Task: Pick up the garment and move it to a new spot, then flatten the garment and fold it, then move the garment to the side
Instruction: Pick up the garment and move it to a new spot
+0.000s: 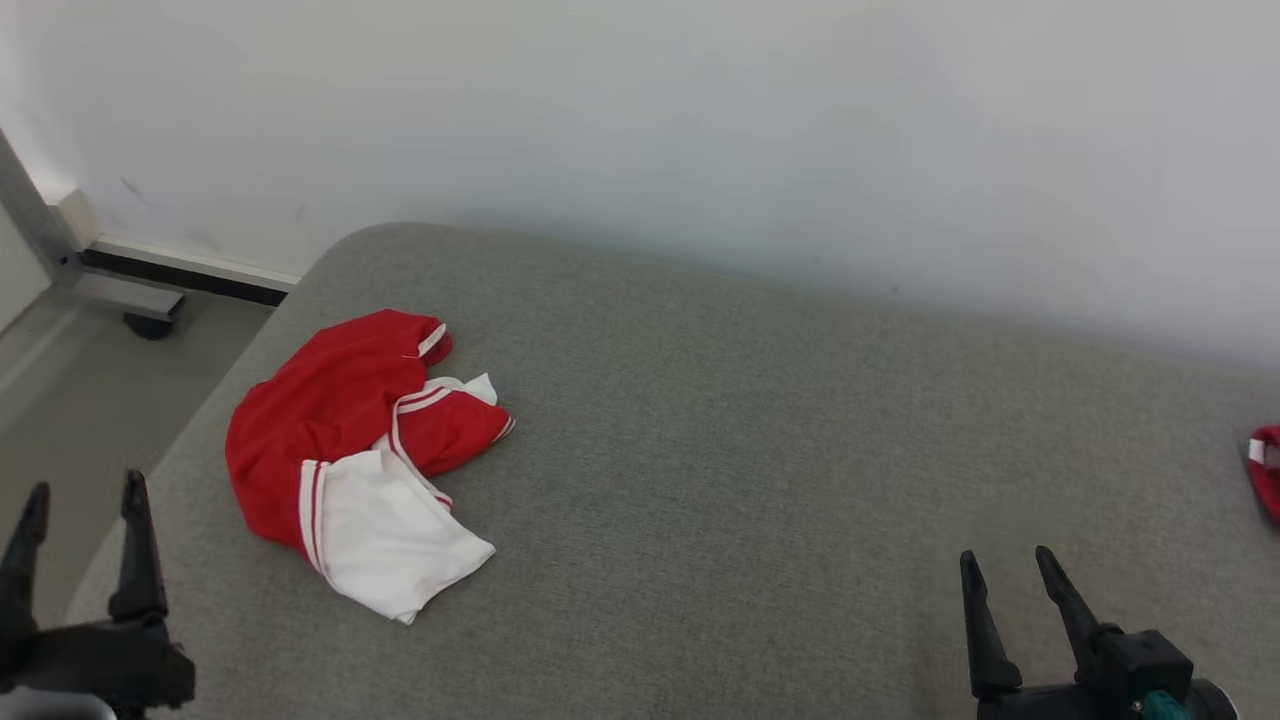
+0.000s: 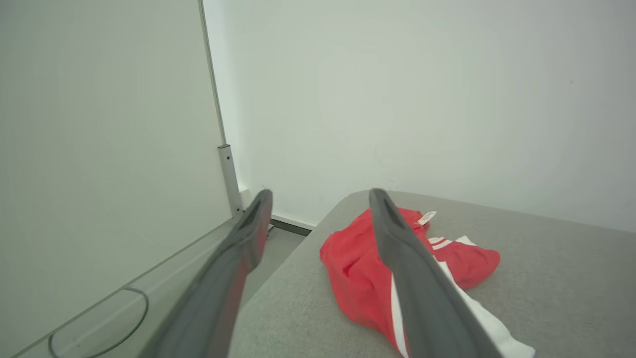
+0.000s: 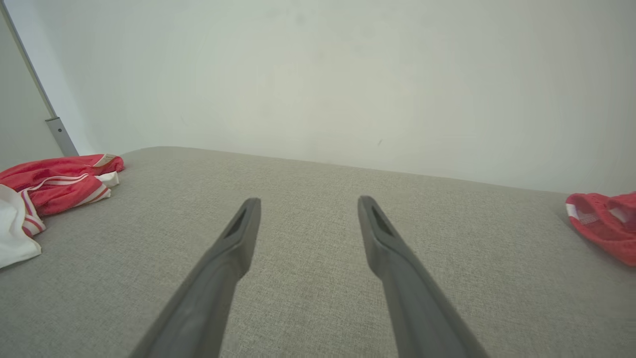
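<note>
Your left end effector (image 1: 85,485) and right end effector (image 1: 1006,553) stand wide, empty — pinch shallow and you may drag the garment (image 1: 350,450) off the left edge of the surface (image 1: 700,480).

The grey cushion (image 1: 760,480) is bare across its wide middle, between the crumpled red and white garment (image 1: 350,450) near its left edge and a second red cloth (image 1: 1265,480) at the far right, so a gripper can pass freely there. The white wall (image 1: 700,120) closes off the back. A metal post (image 1: 40,225) stands left of the cushion by the wall. The right gripper (image 1: 1006,553), fingers spread, faces open fabric. The left gripper (image 1: 85,485), also spread, sits at the cushion's left edge, short of the garment.
</note>
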